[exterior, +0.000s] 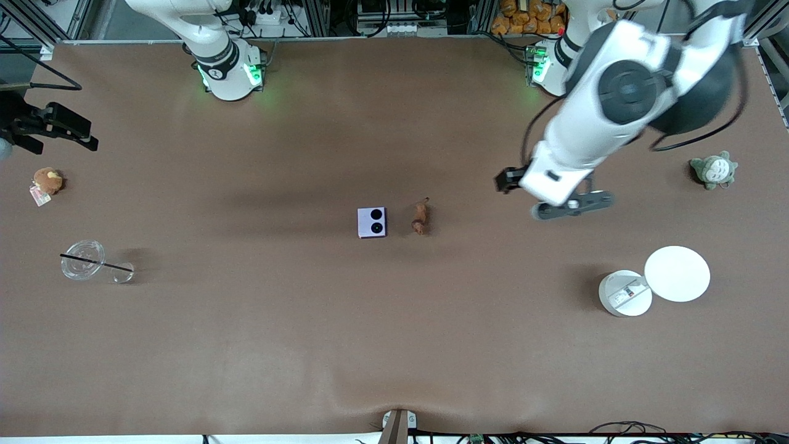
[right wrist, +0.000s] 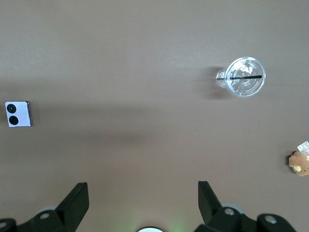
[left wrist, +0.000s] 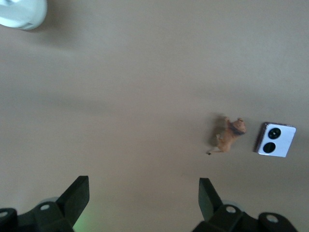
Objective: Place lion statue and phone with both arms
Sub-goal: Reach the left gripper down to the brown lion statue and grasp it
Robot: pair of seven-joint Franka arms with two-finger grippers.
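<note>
The phone (exterior: 372, 222), a pale lavender square with two black circles, lies flat mid-table. The lion statue (exterior: 420, 217), a tiny brown figurine, lies right beside it toward the left arm's end. My left gripper (exterior: 573, 205) is open and empty in the air, over bare table between the lion and the grey-green plush. Its wrist view shows the open gripper (left wrist: 144, 193), the lion (left wrist: 229, 135) and the phone (left wrist: 276, 139). My right gripper (right wrist: 143, 198) is open and empty, high near its base, at the left edge of the front view. Its wrist view shows the phone (right wrist: 18, 114).
A round white container (exterior: 624, 293) and white disc (exterior: 677, 273) sit toward the left arm's end, with a grey-green plush (exterior: 714, 171). A clear cup with a black straw (exterior: 83, 260) and a brown plush (exterior: 47, 180) sit toward the right arm's end.
</note>
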